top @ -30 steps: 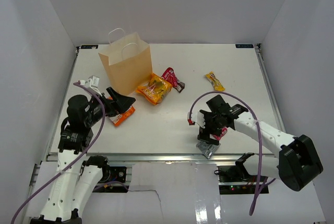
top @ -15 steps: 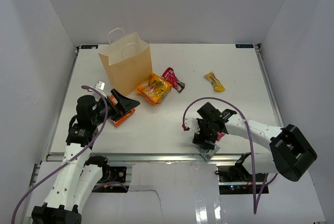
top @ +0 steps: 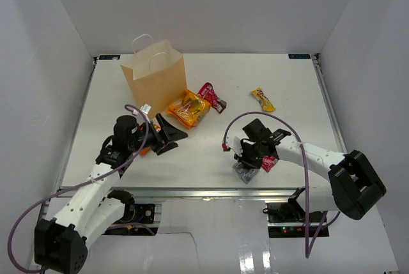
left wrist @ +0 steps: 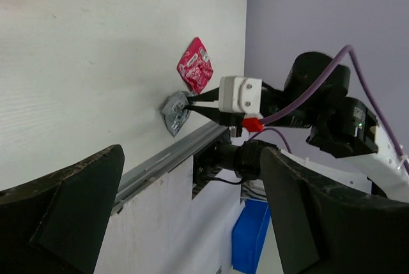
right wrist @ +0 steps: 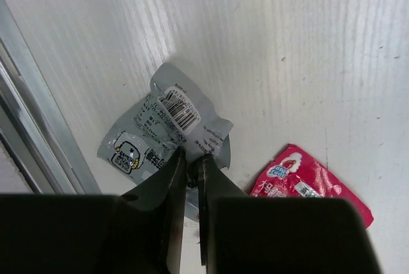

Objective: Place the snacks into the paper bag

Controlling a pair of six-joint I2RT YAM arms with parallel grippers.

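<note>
Grip made: right tool [right wrist: 192, 164] now pinches the silver packet [right wrist: 167, 127], dragged slightly inward from the table's [top: 287, 82] near edge. Left tool [top: 170, 135] spread, empty, has swung right. Paper bag [top: 155, 82] stands far-left, so carry comes next.

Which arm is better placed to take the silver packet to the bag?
Right. The right pincer grips the silver packet by its edge; the left pincer is open, empty and farther off.

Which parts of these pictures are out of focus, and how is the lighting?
Left wrist view: the left hand shows dark, blurred fingers. Right wrist view: the silver packet is sharp, barcode crisp. Top view: even light, soft shadows.
</note>
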